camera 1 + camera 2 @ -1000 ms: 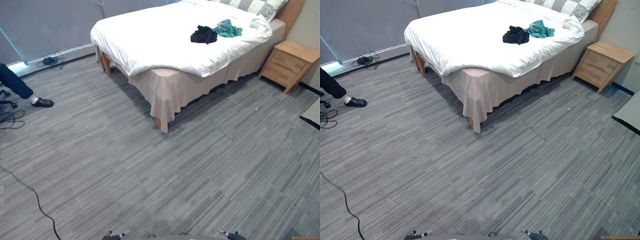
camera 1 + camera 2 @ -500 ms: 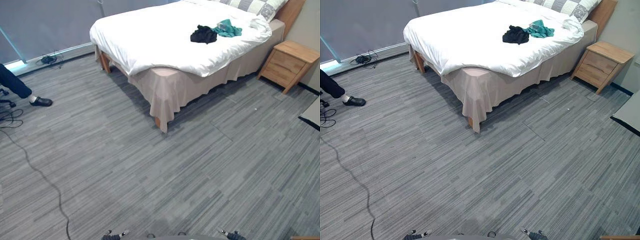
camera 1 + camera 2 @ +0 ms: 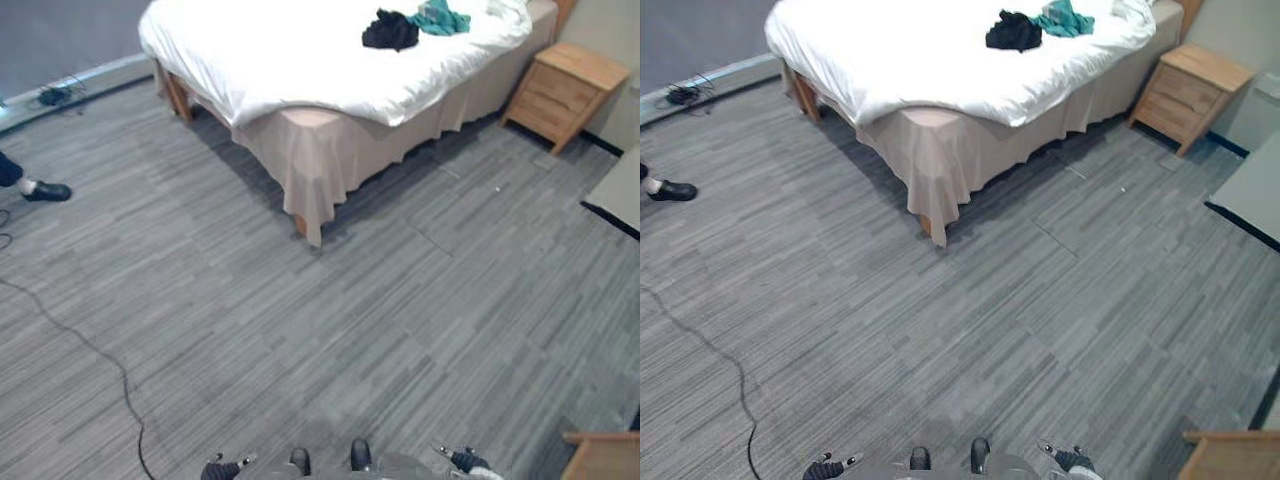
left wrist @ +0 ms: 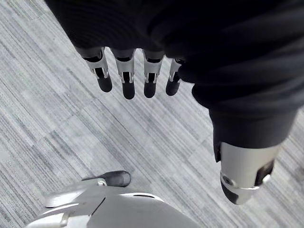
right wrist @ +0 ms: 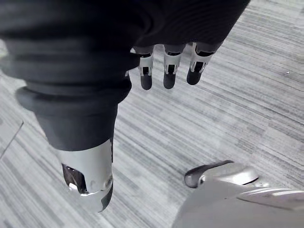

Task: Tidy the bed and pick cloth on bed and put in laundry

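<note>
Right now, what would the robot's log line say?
black cloth: on white duvet | teal cloth: on duvet beside it | left hand: open, empty | right hand: open, empty | pickup: not started

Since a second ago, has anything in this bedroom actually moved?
The camera and the black cable on the floor moved: the whole view shifted, and the bed now sits higher in the picture. Nothing was picked up or let go. The black cloth and green cloth lie side by side on the bed as before, the nightstand beside it. The left hand and right hand hang open, holding nothing.
</note>
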